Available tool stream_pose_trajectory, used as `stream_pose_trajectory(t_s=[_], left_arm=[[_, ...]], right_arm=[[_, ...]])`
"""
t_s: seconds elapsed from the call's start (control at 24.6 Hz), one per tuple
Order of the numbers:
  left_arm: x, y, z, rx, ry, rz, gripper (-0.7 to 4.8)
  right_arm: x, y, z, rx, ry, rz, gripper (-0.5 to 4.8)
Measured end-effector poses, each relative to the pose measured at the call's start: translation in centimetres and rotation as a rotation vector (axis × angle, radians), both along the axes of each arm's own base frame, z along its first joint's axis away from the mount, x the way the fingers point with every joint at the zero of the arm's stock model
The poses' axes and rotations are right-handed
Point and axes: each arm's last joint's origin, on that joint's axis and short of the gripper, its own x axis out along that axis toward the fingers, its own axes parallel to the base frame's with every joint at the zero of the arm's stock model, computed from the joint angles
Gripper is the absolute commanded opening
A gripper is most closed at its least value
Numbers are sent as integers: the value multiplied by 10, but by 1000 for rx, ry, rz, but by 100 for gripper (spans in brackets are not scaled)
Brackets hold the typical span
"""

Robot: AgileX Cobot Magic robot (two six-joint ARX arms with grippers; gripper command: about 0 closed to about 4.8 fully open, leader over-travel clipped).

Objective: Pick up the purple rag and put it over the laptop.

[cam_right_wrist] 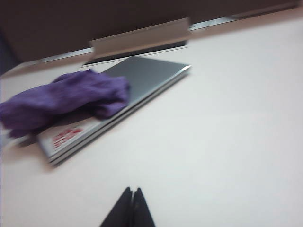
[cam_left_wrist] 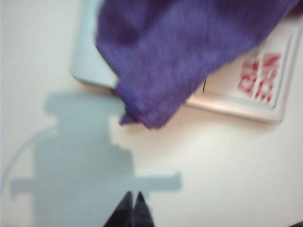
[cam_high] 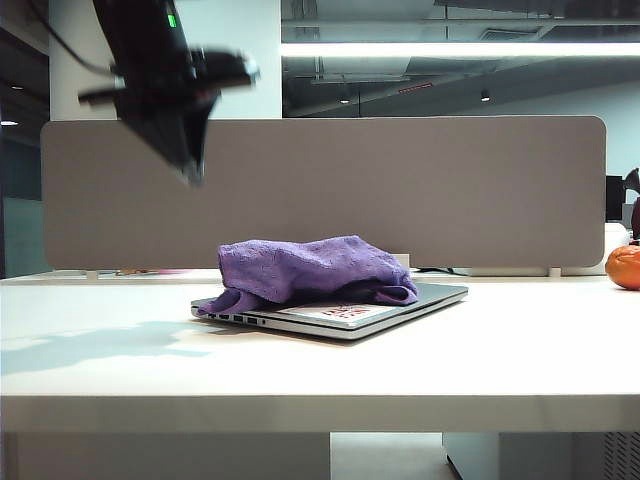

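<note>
**Rag draped on the laptop, arms clear: task looks all but done**

In the exterior view the white table [cam_high: 320,360] fills the lower half of the frame, with the closed laptop [cam_high: 400,305] at centre. The purple rag [cam_high: 315,268] lies bunched over the left and middle of its lid, one fold hanging over the left edge toward the side ports. The right part of the lid and the red-and-white sticker [cam_high: 350,311] remain uncovered, so coverage is partial; I judge the placing done, with at most tidying or retreat left.

The left gripper [cam_left_wrist: 133,208], seen in the exterior view as a blurred dark shape at upper left, hangs well above the table, fingertips pressed together and holding nothing. The right gripper [cam_right_wrist: 131,205], low in its wrist view, is likewise clenched and empty, well apart from the laptop.
</note>
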Motion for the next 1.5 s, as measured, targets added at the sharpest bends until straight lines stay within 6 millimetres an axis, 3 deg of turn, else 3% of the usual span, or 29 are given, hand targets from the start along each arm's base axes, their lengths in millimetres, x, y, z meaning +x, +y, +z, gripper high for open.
stream_pose_trajectory(t_s=[0.2, 0.45, 0.89, 1.14, 1.26, 1.5], left_arm=[[-27, 15, 46, -68, -163, -10, -6], [-54, 30, 68, -61, -292, 3, -6], [-131, 74, 32, -33, -480, 65, -6], [-166, 93, 5, -84, -521, 93, -6], [-190, 105, -19, -122, -542, 116, -6], [-221, 122, -24, -128, -542, 119, -6]], right_arm=[[1, -5, 0, -111, -14, -173, 22], [1, -7, 0, -133, -14, -216, 22], [1, -7, 0, -135, -14, -218, 22], [1, -7, 0, -135, -14, -217, 22], [1, -7, 0, -135, -14, -217, 22], [1, -7, 0, -135, -14, -218, 22]])
